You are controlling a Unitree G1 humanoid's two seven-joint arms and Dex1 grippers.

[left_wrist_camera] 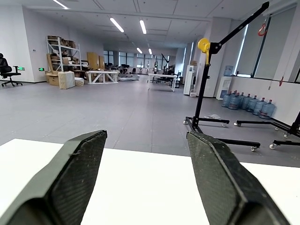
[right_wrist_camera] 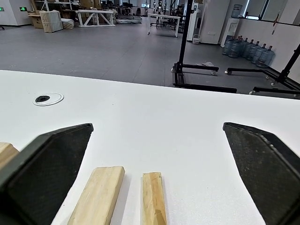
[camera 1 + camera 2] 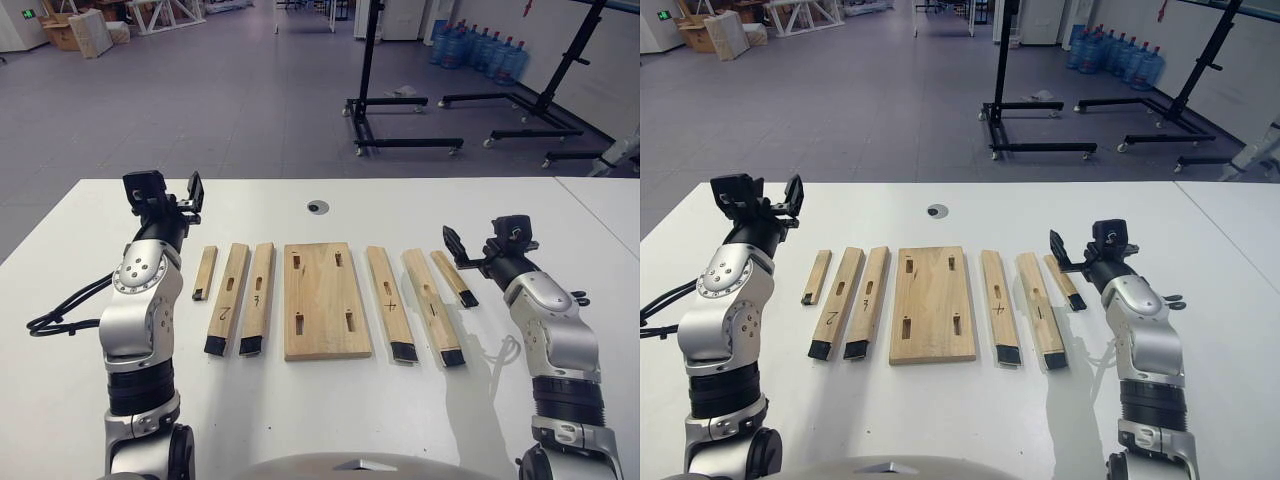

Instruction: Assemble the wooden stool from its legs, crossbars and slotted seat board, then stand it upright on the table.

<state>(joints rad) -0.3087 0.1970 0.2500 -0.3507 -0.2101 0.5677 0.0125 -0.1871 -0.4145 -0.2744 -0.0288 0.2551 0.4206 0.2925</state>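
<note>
— White laminate was what we looked down on: a smooth, matt table [image 3: 90, 210] with a small round grommet [image 3: 318, 207] near its far edge, and a grey floor [image 3: 200, 90] beyond it.

— And where was the stool?

— We saw it in separate flat pieces, laid in one row. In the middle lay the seat board [image 3: 325, 320], a pale rectangle of grained wood with four narrow slots cut through it.

— What lay beside it?

— On our left lay the left pair of legs [image 3: 228, 298], long slats with a slot each and dark tips at the near ends. Outside them was the left crossbar [image 3: 205, 272], which was shorter and thinner. The other side mirrored this, with the right pair of legs [image 3: 389, 302] and then the right crossbar [image 3: 453, 277], slightly fanned outward. None of the pieces touched one another.

— How did our claws stand?

— Our left gripper [image 1: 145, 136] was raised beyond the left crossbar, well apart from the wood. Its two black wedge-shaped fingers [image 1: 75, 178] had a finely woven texture and were partly open. Our right gripper [image 2: 158, 126] was just beside the far end of the right crossbar, and it too was parted, with the ends of two wooden pieces showing between the pads.

— Was anything else there?

— We noted a black cable [image 3: 60, 310] looped on the table's left side. Out on the floor were black wheeled stands [image 3: 400, 100] and a cluster of blue water bottles [image 3: 480, 45].
</note>
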